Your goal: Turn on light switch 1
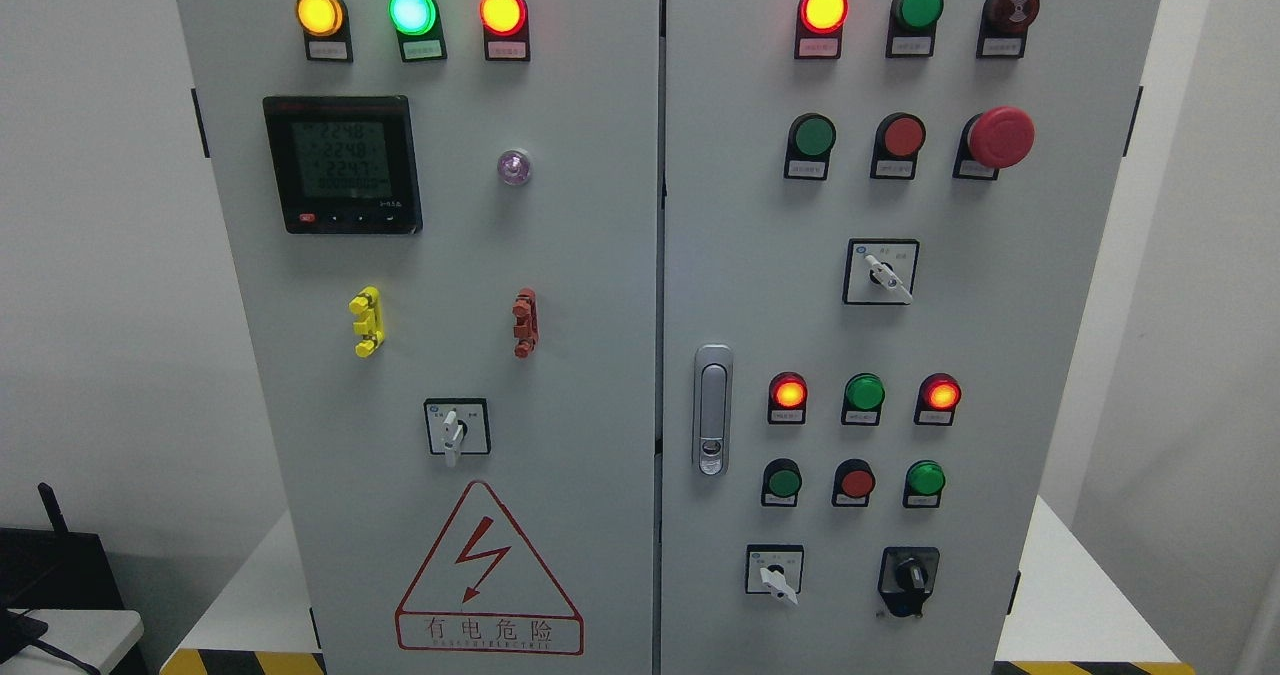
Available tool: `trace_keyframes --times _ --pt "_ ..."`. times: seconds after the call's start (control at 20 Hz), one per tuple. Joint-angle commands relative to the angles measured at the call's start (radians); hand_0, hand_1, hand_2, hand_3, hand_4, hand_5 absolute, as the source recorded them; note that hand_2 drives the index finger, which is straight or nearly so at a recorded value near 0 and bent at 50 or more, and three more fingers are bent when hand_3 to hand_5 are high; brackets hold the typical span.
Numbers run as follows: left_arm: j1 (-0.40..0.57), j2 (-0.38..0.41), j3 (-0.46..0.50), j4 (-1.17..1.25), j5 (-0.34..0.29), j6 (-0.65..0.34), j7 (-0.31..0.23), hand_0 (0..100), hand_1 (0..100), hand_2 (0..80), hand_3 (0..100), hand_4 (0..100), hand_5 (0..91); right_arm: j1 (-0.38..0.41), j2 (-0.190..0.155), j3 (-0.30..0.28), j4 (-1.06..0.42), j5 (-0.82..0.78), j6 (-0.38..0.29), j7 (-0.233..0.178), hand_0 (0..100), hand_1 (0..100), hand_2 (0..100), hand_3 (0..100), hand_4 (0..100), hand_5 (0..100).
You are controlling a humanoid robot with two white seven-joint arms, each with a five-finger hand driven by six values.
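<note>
A grey cabinet [600, 305] with two doors fills the head view. No robot hand shows, so the state of the fingers cannot be told. Which control is switch 1 cannot be told. The left door carries a lit yellow lamp [320, 12], green lamp [412, 11] and red lamp [502, 11], a meter [342, 163] and a rotary switch [456, 428]. The right door carries lamps, pushbuttons, a red mushroom button [1000, 137], a handle [711, 410] and three more rotary switches.
</note>
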Motion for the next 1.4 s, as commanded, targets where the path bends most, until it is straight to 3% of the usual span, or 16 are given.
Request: trace_keyframes --times 0.0,0.25,0.3,0.45,0.7,0.9,1.15,1.35 --pt "-0.045 -0.034 0.056 -0.47 0.001 -0.001 -0.003 57 0 0.0 22 28 14.6 -0.001 0.001 0.017 0.0 -0.025 -0.001 0.0 12 39 0 0 0 0" --pt "-0.09 -0.033 0.053 -0.601 -0.001 -0.004 -0.003 60 0 0.0 32 38 20.8 0.0 0.001 0.017 0.0 -0.025 -0.001 0.0 12 39 0 0 0 0" --pt "-0.098 -0.033 0.052 -0.607 -0.001 -0.01 -0.003 61 0 7.5 36 42 23.2 -0.001 0.001 0.017 0.0 -0.025 0.001 0.0 12 39 0 0 0 0" --pt "-0.115 -0.034 0.043 -0.619 -0.004 -0.095 0.0 61 0 18.6 38 44 23.5 0.0 0.001 0.017 0.0 -0.025 -0.001 0.0 12 39 0 0 0 0" --pt "-0.142 -0.036 0.001 -0.661 -0.064 -0.166 0.001 59 0 22.7 43 48 25.1 -0.001 0.001 0.017 0.0 -0.025 -0.001 0.0 12 39 0 0 0 0" --pt "-0.161 -0.033 -0.086 -0.688 -0.065 -0.215 0.009 57 0 23.8 45 50 27.1 0.0 0.001 0.017 0.0 -0.025 0.001 0.0 12 39 0 0 0 0" --pt "-0.208 -0.061 -0.227 -0.714 -0.067 -0.22 0.012 50 0 20.5 46 57 36.5 -0.001 0.001 0.017 0.0 -0.025 0.001 0.0 12 39 0 0 0 0" --pt "-0.26 -0.094 -0.333 -0.728 -0.068 -0.218 0.059 45 0 18.7 46 59 37.9 0.0 0.001 0.017 0.0 -0.025 0.001 0.0 12 39 0 0 0 0"
